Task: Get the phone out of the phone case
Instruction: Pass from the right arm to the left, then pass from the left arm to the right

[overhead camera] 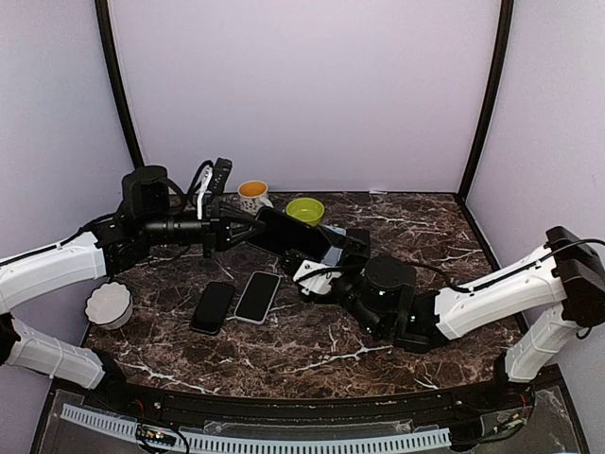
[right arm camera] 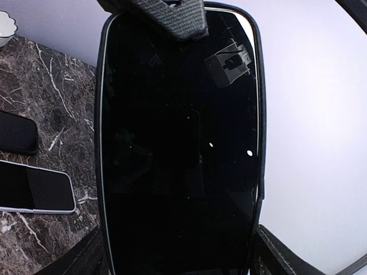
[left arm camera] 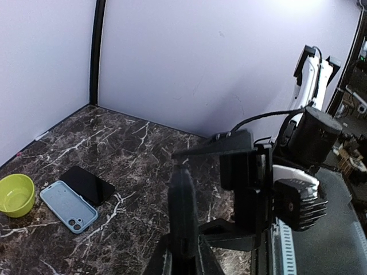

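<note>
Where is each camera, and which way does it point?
Top external: above, behind the arms, looking down at the table; both arms show, left gripper holding the cased phone, right gripper open.
Left wrist: on the left arm, looking along the phone's edge toward the right arm; own fingers below.
Right wrist: faces the phone's screen; own fingers flank it.
Shared: all see the phone; top and left wrist, the green bowl.

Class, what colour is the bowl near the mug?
Lime green; the bowl shows best in the top view.
</note>
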`<state>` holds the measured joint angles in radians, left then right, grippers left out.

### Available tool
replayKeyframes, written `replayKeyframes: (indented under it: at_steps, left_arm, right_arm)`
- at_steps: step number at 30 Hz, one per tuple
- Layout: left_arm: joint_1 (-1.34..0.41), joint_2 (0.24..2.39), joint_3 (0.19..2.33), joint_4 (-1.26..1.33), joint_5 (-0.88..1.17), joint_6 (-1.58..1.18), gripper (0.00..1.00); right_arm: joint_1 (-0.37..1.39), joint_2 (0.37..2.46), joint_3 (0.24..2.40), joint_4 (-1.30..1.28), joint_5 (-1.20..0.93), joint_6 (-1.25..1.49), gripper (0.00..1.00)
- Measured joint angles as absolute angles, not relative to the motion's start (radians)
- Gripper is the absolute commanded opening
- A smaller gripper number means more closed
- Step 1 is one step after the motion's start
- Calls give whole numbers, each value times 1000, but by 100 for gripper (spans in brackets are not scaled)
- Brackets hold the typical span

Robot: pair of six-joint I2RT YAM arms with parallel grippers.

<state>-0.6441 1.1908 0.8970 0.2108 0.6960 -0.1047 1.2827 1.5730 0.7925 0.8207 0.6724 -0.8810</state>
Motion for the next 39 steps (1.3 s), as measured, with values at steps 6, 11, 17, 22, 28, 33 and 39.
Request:
replayKeyframes:
  at_steps: [6,11,17,22,28,33,39]
  left_arm:
    - [-644,1159,880,215,695,-27,0]
    - [-644,1082,839,215,675,43,0]
    - [-644,1028,821,216,662,92,0]
    - [-644,1013,821,216,668,105,0]
    - [-644,1006,803,239,707,104,0]
    - [-644,989,790,281,755,83,0]
    - [-643,971,764,371,820,19,0]
  right_arm:
    - [1293,1565,831,776,706,-790,99]
    - [1285,1459,841,605,675,-619,99]
    - [1216,1276,875,370,488,-392,99]
    - [1133,1180,875,242,213,-268,99]
    - [1084,1167,867,164,-57,-183,99]
    - [1072,1170,860,163,-169,-155,98]
    - [1023,1211,841,218,-250,-125,85]
